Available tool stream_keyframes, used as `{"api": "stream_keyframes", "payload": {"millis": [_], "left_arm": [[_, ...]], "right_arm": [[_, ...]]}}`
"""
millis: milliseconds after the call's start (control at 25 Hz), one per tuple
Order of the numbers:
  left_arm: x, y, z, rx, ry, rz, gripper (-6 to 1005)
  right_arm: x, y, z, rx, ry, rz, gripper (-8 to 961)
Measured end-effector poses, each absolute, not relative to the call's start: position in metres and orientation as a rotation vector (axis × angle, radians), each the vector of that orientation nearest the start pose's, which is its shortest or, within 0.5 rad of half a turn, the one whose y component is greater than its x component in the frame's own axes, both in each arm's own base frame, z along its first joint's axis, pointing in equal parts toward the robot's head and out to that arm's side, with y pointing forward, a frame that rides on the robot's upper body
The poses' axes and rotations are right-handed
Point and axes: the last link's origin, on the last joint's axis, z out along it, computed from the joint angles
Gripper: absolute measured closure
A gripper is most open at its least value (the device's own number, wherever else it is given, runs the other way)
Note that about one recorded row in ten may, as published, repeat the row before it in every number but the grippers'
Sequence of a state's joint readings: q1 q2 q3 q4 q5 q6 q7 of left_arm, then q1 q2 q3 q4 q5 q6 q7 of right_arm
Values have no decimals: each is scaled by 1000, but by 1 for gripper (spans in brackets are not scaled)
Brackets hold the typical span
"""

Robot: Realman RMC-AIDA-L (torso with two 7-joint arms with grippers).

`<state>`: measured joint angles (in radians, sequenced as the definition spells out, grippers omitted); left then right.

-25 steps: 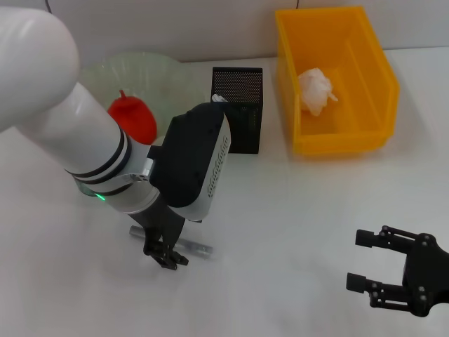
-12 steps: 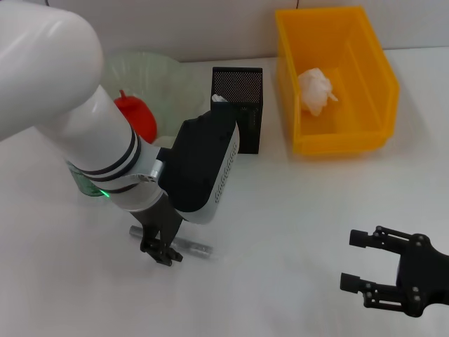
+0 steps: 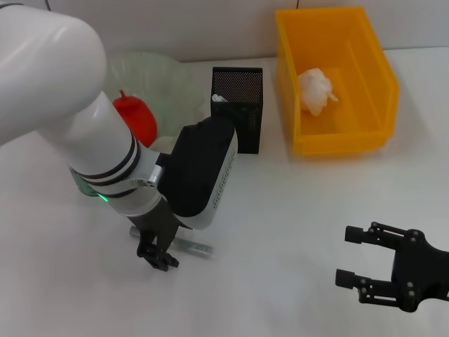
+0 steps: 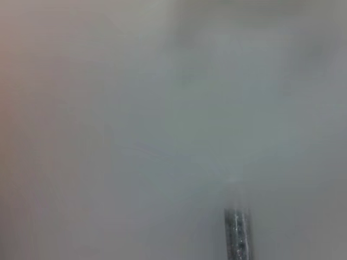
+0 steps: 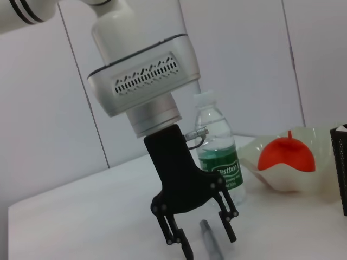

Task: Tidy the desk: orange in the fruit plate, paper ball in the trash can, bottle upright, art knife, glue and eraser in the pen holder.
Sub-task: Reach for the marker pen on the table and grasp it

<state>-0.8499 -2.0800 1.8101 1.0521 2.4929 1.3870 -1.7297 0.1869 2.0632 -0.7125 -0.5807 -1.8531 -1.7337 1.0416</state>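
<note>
On the desk (image 3: 280,210), near the front-left, the glue (image 3: 188,244) lies flat, a thin grey stick. Left gripper (image 3: 157,257) is directly over it, pointing straight down, fingers (image 5: 229,227) spread apart on either side of the stick, nothing held; fingertips at or just above the tabletop, contact can't be confirmed. Left wrist view shows only one end of the stick against blurred white. Bottle (image 5: 217,157) stands upright behind the left arm, cap on. Orange (image 3: 135,118) sits in the fruit plate (image 3: 168,77). Paper ball (image 3: 316,90) is in the trash can (image 3: 365,140). Pen holder (image 3: 242,95) stands between plate and bin, something white poking out at its rim. Right gripper (image 3: 365,267) hovers low at front-right, well apart, jaws wide, empty.
</note>
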Motion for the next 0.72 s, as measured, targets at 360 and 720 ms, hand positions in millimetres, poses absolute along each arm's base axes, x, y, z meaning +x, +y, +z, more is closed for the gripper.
{"api": "stream_keyframes", "payload": {"millis": [360, 720], "left_arm": [[-139, 348, -94, -2971, 751, 930, 416], [-139, 349, -95, -2970, 748, 937, 600]], "right_arm": [[330, 217, 2, -2614, 580, 850, 182], [329, 222, 0, -2630, 575, 832, 183]]}}
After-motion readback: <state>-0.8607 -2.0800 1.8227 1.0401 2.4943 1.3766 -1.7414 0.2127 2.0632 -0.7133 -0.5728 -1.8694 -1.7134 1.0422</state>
